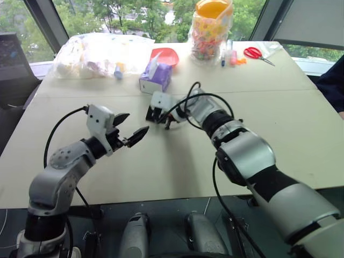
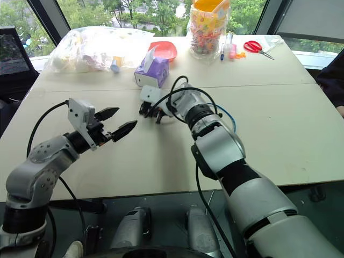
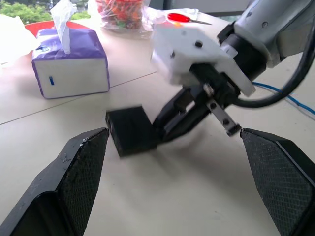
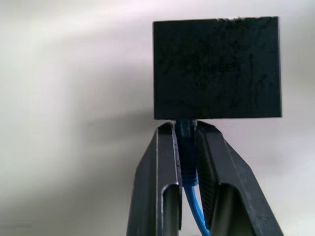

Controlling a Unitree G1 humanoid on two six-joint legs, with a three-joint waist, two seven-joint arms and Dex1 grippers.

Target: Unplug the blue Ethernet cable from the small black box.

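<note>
Pinching thin blue Ethernet cable (image 4: 187,162) beside squarish matte small black box (image 4: 217,68).

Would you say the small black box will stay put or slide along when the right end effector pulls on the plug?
The small black box is tiny, plain plastic and looks light, so it would probably slide. Nothing pins it to the smooth table: the left end effector hangs open, apart from it. The right end effector pinches only the blue Ethernet cable.

Small matte-black plastic box (image 4: 217,68), faintly grainy; thin glossy blue rubber-sheathed cable (image 4: 187,157); smooth matt beige bench (image 1: 161,161)
</note>
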